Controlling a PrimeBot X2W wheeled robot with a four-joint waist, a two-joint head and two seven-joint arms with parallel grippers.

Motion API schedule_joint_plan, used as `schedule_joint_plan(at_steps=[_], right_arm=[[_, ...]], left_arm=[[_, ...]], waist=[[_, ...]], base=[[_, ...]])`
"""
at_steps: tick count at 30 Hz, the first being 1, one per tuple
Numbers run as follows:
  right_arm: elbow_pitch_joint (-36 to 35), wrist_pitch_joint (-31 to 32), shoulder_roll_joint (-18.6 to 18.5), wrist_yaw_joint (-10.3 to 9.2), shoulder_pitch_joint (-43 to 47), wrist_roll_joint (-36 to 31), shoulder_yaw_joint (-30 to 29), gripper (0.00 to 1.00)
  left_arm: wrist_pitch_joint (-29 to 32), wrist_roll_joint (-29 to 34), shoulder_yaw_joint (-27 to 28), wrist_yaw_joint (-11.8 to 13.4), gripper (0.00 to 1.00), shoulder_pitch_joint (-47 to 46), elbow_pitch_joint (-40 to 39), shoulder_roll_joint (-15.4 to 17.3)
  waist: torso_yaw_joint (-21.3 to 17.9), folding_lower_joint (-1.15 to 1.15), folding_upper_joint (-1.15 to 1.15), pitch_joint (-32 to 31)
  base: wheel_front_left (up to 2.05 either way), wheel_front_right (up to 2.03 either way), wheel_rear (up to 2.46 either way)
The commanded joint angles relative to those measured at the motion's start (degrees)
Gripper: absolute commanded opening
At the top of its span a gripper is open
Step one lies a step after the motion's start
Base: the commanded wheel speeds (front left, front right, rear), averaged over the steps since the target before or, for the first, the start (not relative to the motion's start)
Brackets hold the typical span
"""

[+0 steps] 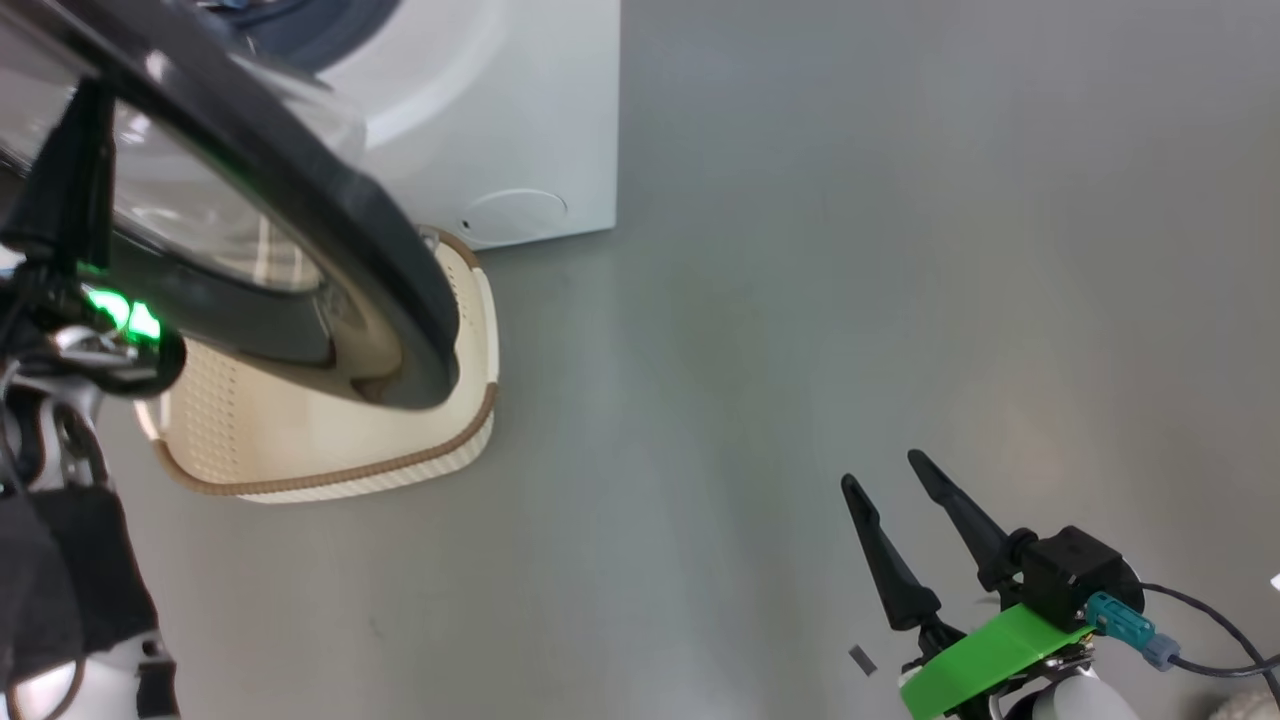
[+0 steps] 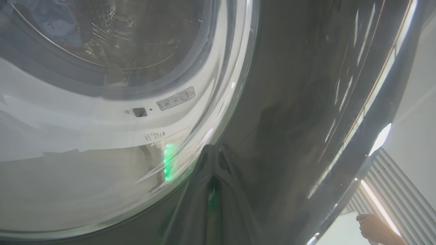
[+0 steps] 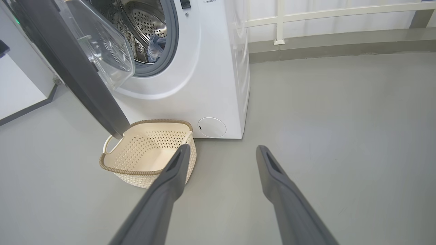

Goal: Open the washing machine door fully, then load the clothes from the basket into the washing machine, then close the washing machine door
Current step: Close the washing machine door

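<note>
On the left, the left gripper [image 2: 213,153] has its two fingers clenched together with nothing between them, tips set against the glossy black rim of the door [image 3: 71,68]. The door stands open at an angle, its lower edge hanging over the basket [image 3: 146,179] on the grey floor [image 3: 340,136], just in front of the washing machine [image 3: 204,68] – blue clothes [image 3: 156,43] lie inside its drum. Further right, well apart from the machine, the right gripper [image 3: 222,147] hangs above the floor, fingers spread wide and grasping nothing.
</note>
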Motion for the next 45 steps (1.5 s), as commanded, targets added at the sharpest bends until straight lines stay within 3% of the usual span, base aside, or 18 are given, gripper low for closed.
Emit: schedule_joint_plan(at_steps=[1, 15, 22, 35, 45], right_arm=[[-1.7, -0.7, 0.0, 0.09, -1.4, 0.1, 1.1, 1.00], [-2.9, -0.7, 1.4, 0.09, -3.1, -0.1, 0.4, 1.00], [-3.1, -0.7, 2.1, 0.09, -3.0, -0.3, -0.2, 1.00], [-2.0, -0.7, 1.7, 0.09, -2.1, -0.3, 0.4, 1.00], [-1.0, -0.7, 1.7, 0.09, 0.1, 0.1, 0.9, 1.00]], left_arm=[[-0.1, -0.4, -0.1, -0.6, 0.00, -3.1, -1.7, 1.4], [-1.5, 0.3, -2.1, -0.6, 0.00, -9.0, -1.5, 1.7], [-3.0, 0.9, -1.3, -0.6, 0.00, -9.8, -0.7, 2.5], [-6.0, 3.2, -0.5, -0.6, 0.00, -3.6, -3.8, 3.6], [-14.3, 9.4, -2.8, -0.6, 0.00, 4.4, -10.4, 4.8]], waist=[[-1.1, 0.00, 0.00, 1.3], [-6.3, 0.00, 0.00, 6.8], [-7.1, 0.00, 0.00, 7.1], [-2.5, 0.00, 0.00, 1.6], [1.9, 0.00, 0.00, -4.6]], base=[[0.00, 0.00, 0.00], [0.00, 0.00, 0.00], [0.00, 0.00, 0.00], [0.00, 0.00, 0.00], [0.00, 0.00, 0.00]])
